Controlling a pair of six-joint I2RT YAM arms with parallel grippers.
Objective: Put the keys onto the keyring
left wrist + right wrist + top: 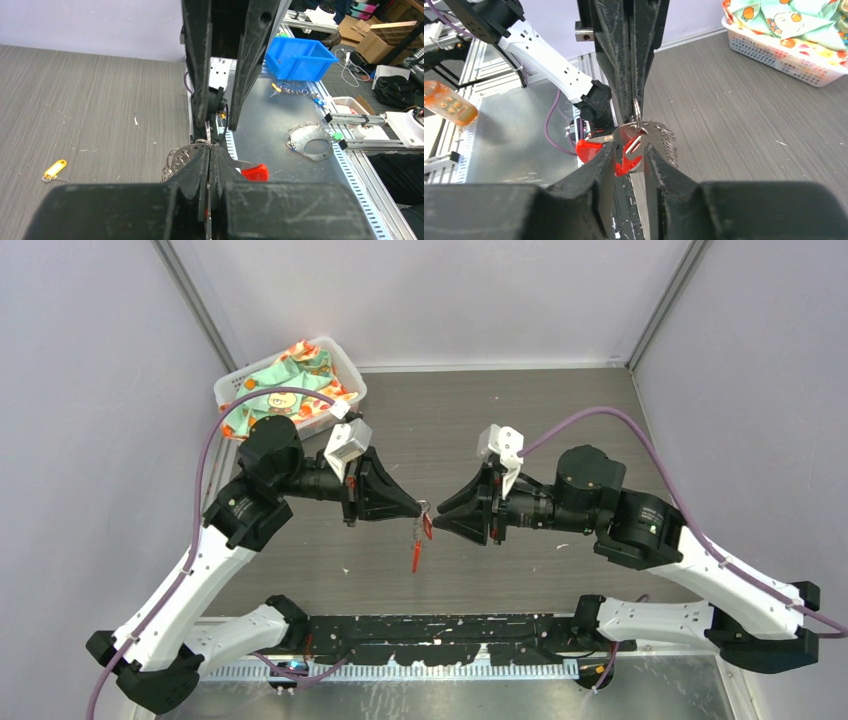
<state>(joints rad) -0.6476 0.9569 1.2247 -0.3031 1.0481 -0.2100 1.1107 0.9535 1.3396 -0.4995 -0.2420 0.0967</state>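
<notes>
Well, at the far left corner of the table [450,430] sits a basket [348,368] of patterned cloth [285,380]. Nearer the middle, the left hand [415,508] is pinched tight on the keyring [177,157], its silvery loops bunched just beside the fingertips, the red key [255,172] hanging from it. The right hand [442,519] meets it tip to tip, fingers parted around a red piece of that bunch; whether they press it I cannot tell. The yellow key [54,170] lies flat on the table, well apart.
</notes>
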